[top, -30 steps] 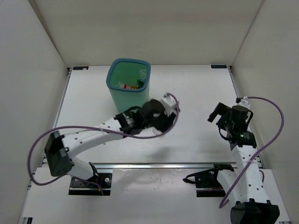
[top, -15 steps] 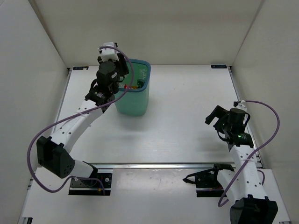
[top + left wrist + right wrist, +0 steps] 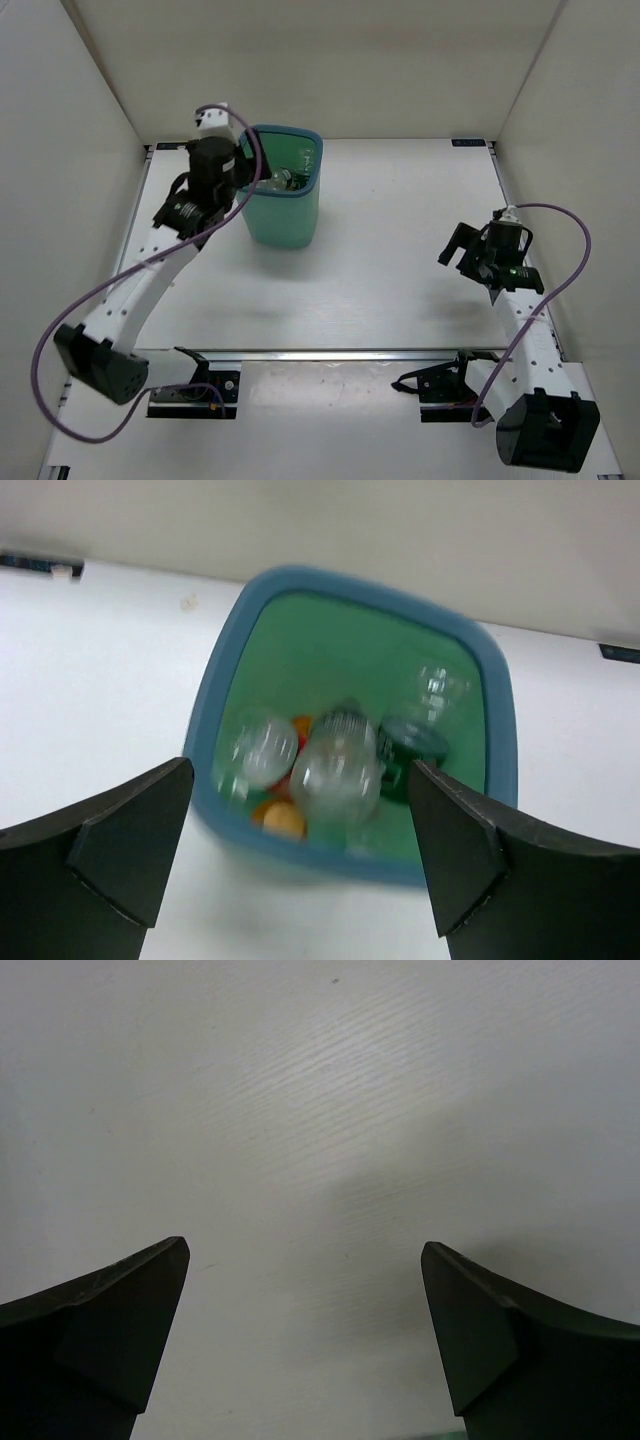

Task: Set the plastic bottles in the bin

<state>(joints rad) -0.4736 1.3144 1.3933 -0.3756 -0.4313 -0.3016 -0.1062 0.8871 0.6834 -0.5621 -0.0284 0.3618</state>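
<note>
The teal bin (image 3: 287, 222) stands at the back left of the table, and its blue rim (image 3: 213, 706) fills the left wrist view. My left gripper (image 3: 250, 170) hangs over the bin's left rim, open, its jaws (image 3: 300, 770) wide apart and gripping nothing. Just below them a blurred clear plastic bottle (image 3: 336, 766) is inside the bin's mouth, also visible from above (image 3: 282, 180). More bottles lie in the bin: a clear one (image 3: 265, 750), an orange one (image 3: 283, 820) and a green-labelled one (image 3: 411, 746). My right gripper (image 3: 462, 250) is open over bare table (image 3: 305, 1250).
White walls enclose the table on the left, back and right. An aluminium rail (image 3: 330, 353) runs along the near edge between the arm bases. A purple cable (image 3: 570, 270) loops off the right arm.
My left arm swung from the table's middle up to the bin's left rim and its jaws opened, letting a clear bottle go into the bin. The right arm shifted slightly.
</note>
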